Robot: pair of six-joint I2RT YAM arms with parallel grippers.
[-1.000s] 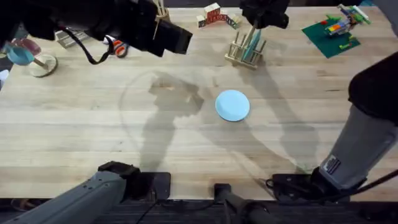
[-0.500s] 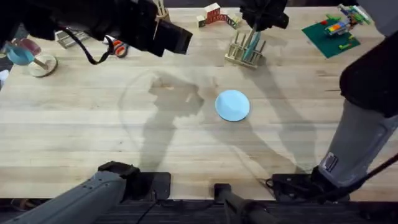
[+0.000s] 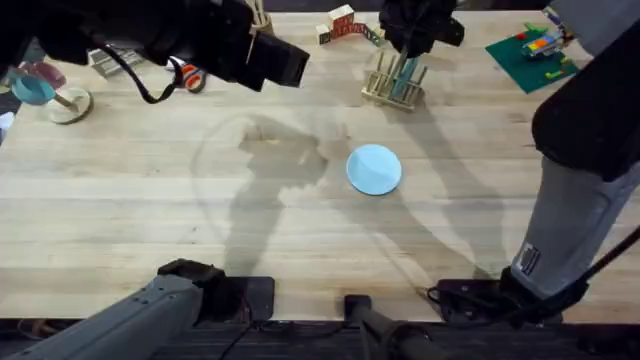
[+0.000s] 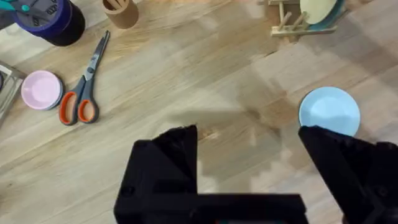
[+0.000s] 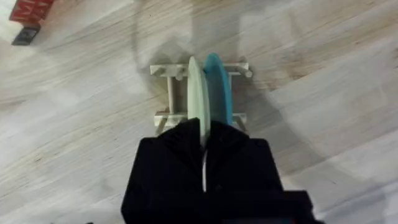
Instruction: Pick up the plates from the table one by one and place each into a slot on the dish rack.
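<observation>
- Dish rack (image 3: 393, 82): upper centre of the overhead frame, on the table (image 3: 150, 230). Upright pegs; two plates stand on edge in it, side by side.
- Cream plate (image 5: 195, 99): upright in the rack, its edge running straight up from the right gripper (image 5: 203, 146) in the right wrist view. Its lower rim sits in the narrow seam between the two black fingers, so the plate's plane lines up with the finger gap.
- Blue plate in the rack (image 5: 216, 87): upright, just beside the cream plate, on the frame-right side of it; outside the fingers.
- Right gripper, state: fingers drawn nearly together, clamped on the cream plate's rim. By judgement the plate is seated in its slot and a release is what remains here.
- Light blue plate (image 3: 374, 168): lying flat on the table, centre of the overhead frame, below the rack and well apart from it.
- Left gripper (image 4: 249, 152): fingers spread wide, holding nothing. In the left wrist view the flat blue plate (image 4: 329, 112) lies at right-centre, just above the frame-right finger and off to the side of the gap.
- Nearer arm: cannot be settled; the left gripper is the free one, while the right is occupied at the rack.
</observation>
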